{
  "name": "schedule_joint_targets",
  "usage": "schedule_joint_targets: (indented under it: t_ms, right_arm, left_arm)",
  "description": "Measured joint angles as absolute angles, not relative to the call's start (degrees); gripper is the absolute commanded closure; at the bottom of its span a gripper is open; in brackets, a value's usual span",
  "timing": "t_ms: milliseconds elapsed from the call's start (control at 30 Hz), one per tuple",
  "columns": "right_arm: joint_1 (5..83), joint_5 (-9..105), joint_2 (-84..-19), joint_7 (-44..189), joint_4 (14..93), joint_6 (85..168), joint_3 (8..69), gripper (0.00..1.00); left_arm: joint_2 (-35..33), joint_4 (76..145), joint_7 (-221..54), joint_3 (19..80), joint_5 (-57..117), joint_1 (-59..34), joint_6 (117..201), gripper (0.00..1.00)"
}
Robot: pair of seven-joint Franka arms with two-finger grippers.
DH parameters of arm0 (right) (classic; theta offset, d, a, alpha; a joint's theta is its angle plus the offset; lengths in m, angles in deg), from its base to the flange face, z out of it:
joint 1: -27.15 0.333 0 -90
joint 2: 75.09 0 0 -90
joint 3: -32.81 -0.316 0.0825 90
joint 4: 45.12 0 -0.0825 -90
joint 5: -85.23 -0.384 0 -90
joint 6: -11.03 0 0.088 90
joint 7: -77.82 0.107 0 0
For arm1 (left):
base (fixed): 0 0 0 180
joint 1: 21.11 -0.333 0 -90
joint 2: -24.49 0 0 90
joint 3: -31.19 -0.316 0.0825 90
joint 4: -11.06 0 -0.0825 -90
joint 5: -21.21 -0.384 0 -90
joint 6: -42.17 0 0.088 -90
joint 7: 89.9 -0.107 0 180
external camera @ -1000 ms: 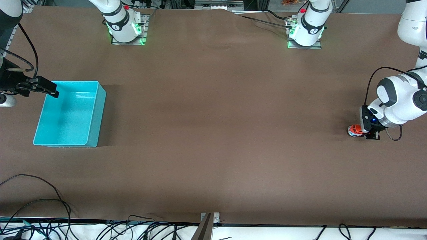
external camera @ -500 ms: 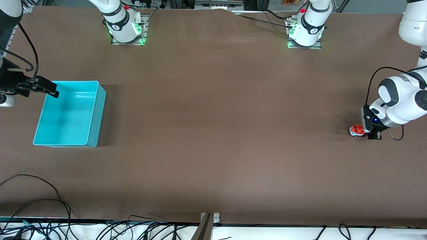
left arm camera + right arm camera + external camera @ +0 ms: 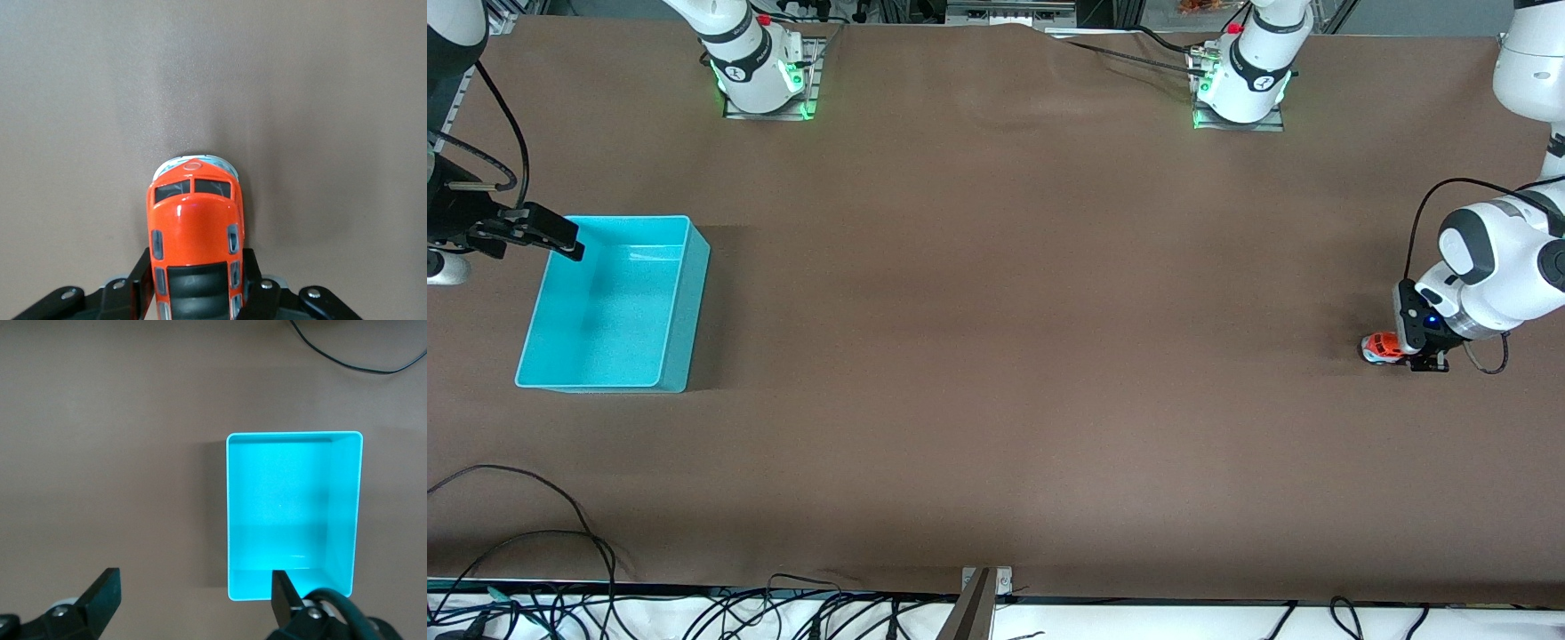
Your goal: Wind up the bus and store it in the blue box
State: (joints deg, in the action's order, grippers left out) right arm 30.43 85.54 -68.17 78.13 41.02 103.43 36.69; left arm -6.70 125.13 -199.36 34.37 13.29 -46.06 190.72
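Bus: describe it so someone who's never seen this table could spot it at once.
Start at the brown table and go to the left arm's end, away from the blue box at the right arm's end. There the left gripper is shut on the bus at table level. It is the only small orange-red thing in sight, with black roof panels and dark windows.

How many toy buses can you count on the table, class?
1. The bus sits on the table at the left arm's end, gripped by the left pincer. The blue box at the right arm's end holds none.
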Motion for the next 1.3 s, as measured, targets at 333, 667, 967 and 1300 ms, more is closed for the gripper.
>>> schedule_joint_targets:
  t_ms: [333,667,967,1300]
  right_arm:
    - [30.43,85.53,-68.17,78.13,41.02,103.43,36.69,0.00]
    - [30.43,85.53,-68.19,78.13,41.01,103.43,36.69,0.00]
    - [30.43,85.54,-68.18,78.13,41.01,103.43,36.68,0.00]
    - [30.43,85.53,-68.18,78.13,41.01,103.42,36.71,0.00]
  left_arm:
    - [-9.88,124.97,-199.35,34.11,13.49,-47.00,192.11,0.00]
    - [-8.11,123.94,-198.65,34.21,13.49,-46.94,189.67,0.00]
    - [-2.02,123.52,-191.82,34.24,13.50,-46.67,177.94,0.00]
    - [7.96,122.90,-179.17,34.52,13.50,-44.29,164.82,0.00]
